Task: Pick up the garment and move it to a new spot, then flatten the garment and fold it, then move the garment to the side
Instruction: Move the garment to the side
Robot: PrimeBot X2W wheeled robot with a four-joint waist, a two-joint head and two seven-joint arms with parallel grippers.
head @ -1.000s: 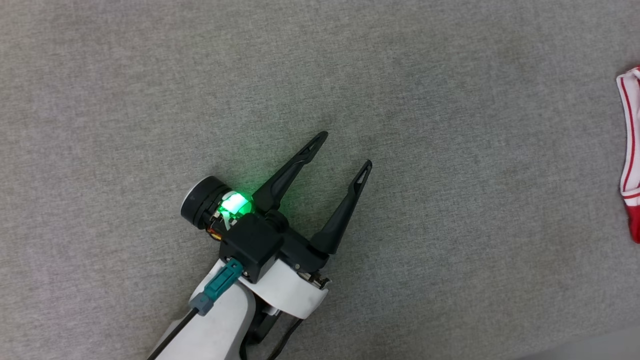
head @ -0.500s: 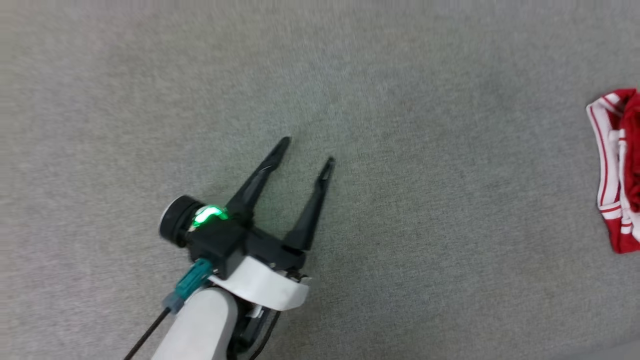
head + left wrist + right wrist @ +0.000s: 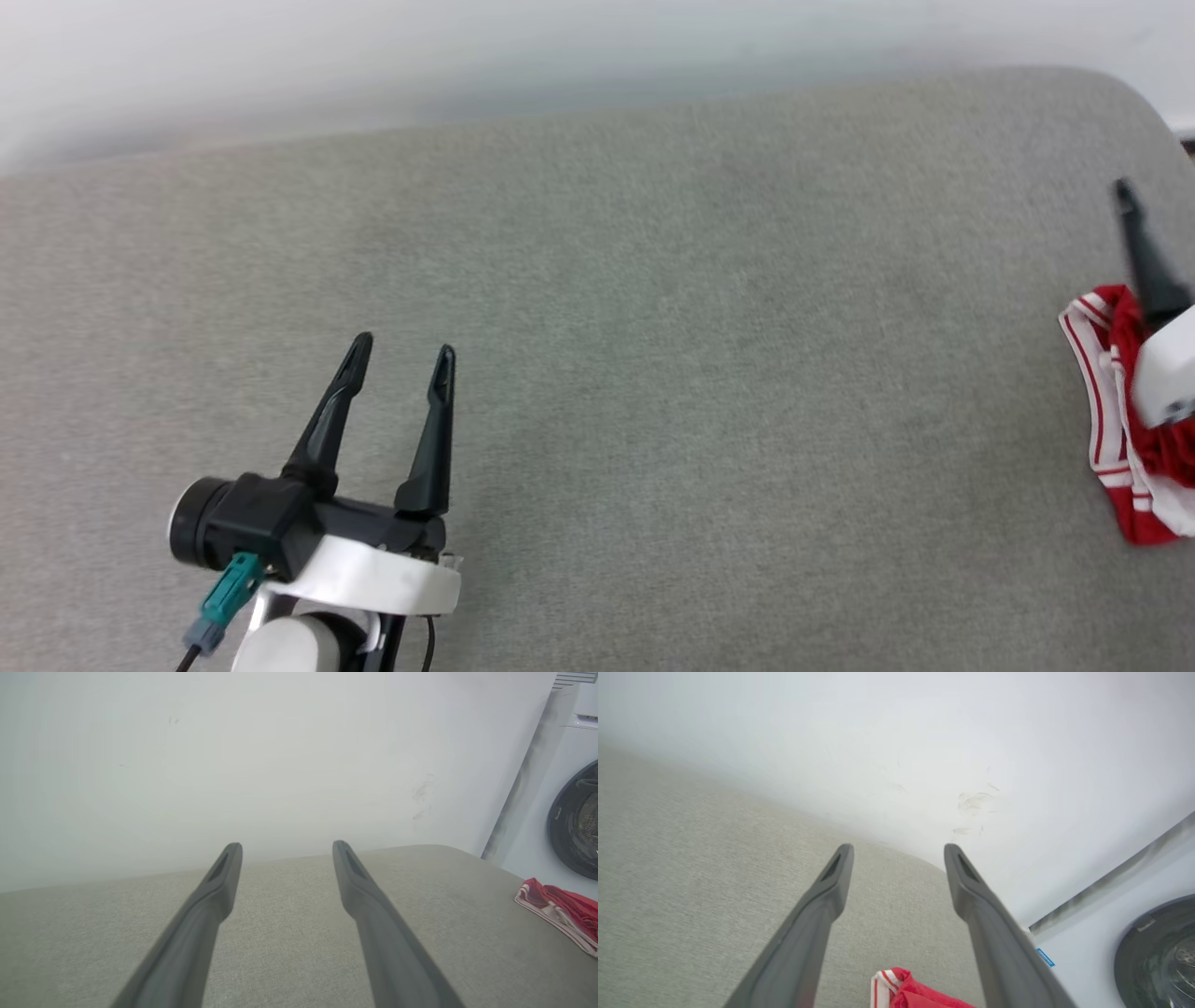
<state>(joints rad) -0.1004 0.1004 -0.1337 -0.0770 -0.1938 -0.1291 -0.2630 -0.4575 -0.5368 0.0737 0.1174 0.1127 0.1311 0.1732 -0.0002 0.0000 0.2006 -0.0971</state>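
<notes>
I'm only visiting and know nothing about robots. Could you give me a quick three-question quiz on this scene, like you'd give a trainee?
1. True or false: the garment lies in the middle of the grey cushion.
2. Which jaws hang nearer the garment? A) the left jaws B) the right jaws C) both equally near
3. In one word: are the right jaws open or shut?
Key: 1 false, it lies at the cushion's right edge. 2 B. 3 open, holding nothing.
</notes>
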